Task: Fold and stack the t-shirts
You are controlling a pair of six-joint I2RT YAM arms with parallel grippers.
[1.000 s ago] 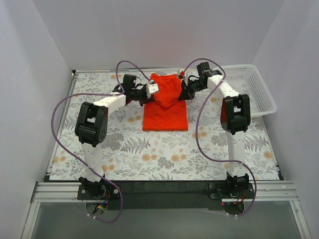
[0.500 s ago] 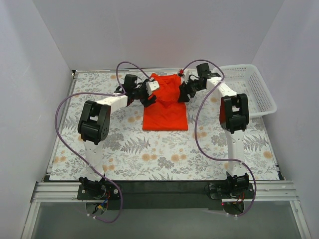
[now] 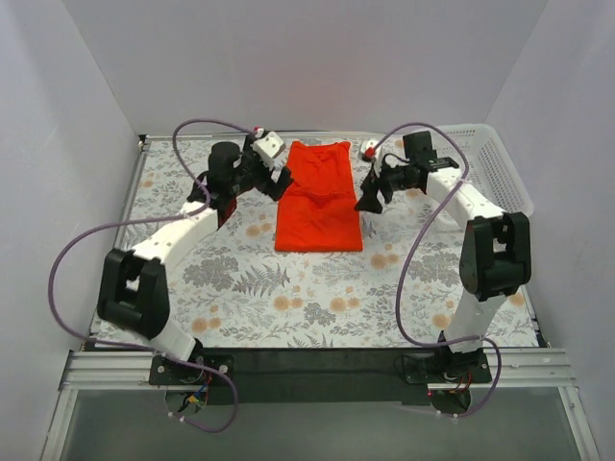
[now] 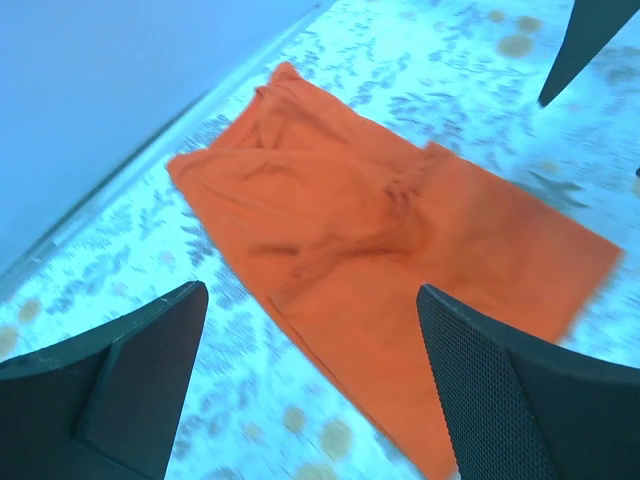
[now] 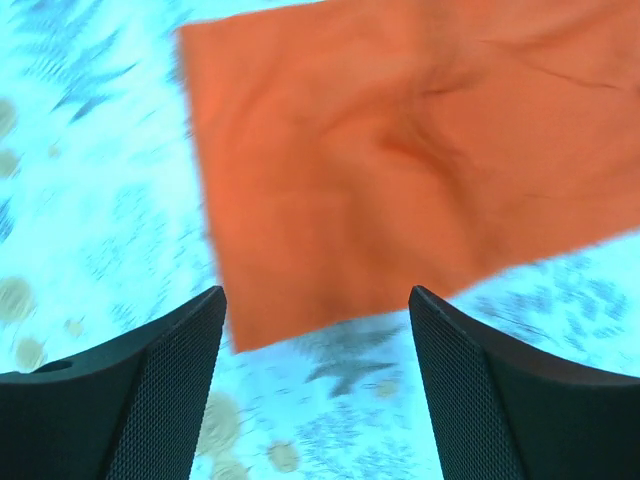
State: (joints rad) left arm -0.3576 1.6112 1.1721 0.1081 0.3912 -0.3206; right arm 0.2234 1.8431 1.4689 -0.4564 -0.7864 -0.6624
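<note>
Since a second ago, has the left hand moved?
Yes. The left hand has drawn back leftward off the t-shirt's left edge and now hangs open beside it, over the floral tabletop.

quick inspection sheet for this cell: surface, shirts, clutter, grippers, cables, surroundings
surface: table with a floral-print cover, lying flat, no spills seen
job's things: one orange-red t-shirt folded into a long rectangle at the far centre, wrinkled across its far half; no second shirt seen
clutter: only a white mesh basket at the far right corner, no cloth visible in it
grippers: left gripper open and empty, by the shirt's left edge; right gripper open and empty, by its right edge
cables: purple cables loop off both arms, none lying on the shirt
surroundings: plain white walls on three sides
</note>
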